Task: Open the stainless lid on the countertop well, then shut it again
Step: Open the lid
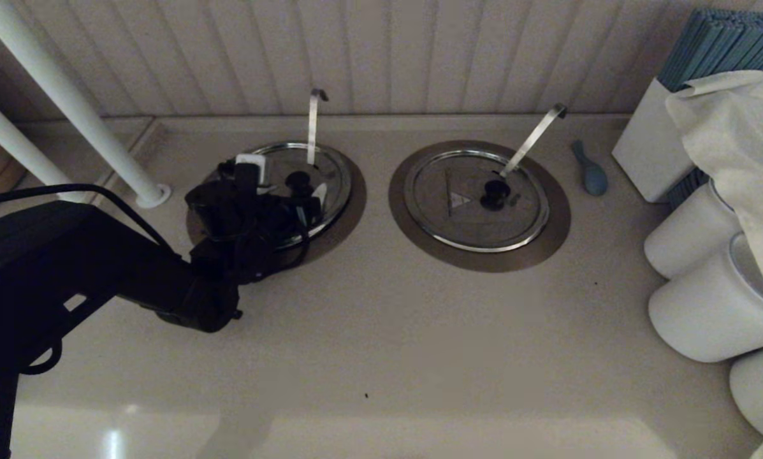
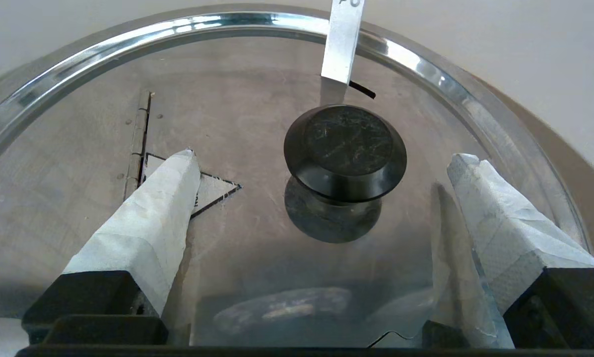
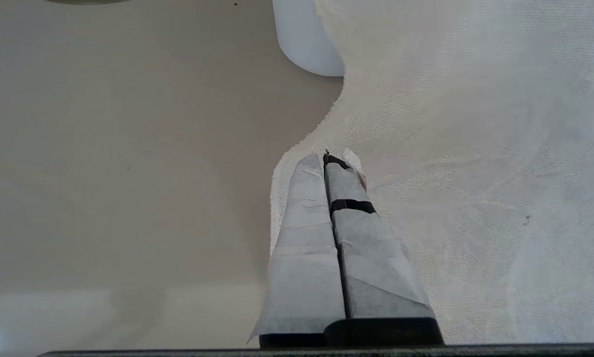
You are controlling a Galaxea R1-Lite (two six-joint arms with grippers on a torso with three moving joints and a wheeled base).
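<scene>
The stainless lid (image 1: 330, 169) lies askew on the countertop well, whose brown-grey collar (image 1: 350, 213) shows round it. A thin hooked ladle rod (image 1: 314, 121) rises through the lid at the back. My left gripper (image 1: 285, 182) hovers low over the lid, open, with its taped fingers (image 2: 148, 228) on either side of the black knob (image 2: 345, 146) and not touching it. The triangle mark (image 2: 212, 188) and hinge (image 2: 138, 144) show beside one finger. My right gripper (image 3: 326, 156) is shut on nothing, parked above a white cloth (image 3: 475, 173).
The twin lid (image 1: 457, 217) with its flat ladle handle (image 1: 534, 137) sits to the right. A blue object (image 1: 588, 169), a white box (image 1: 642, 153), white cylinders (image 1: 706, 306) and the draped cloth (image 1: 725, 127) crowd the right. White poles (image 1: 69, 102) stand at left.
</scene>
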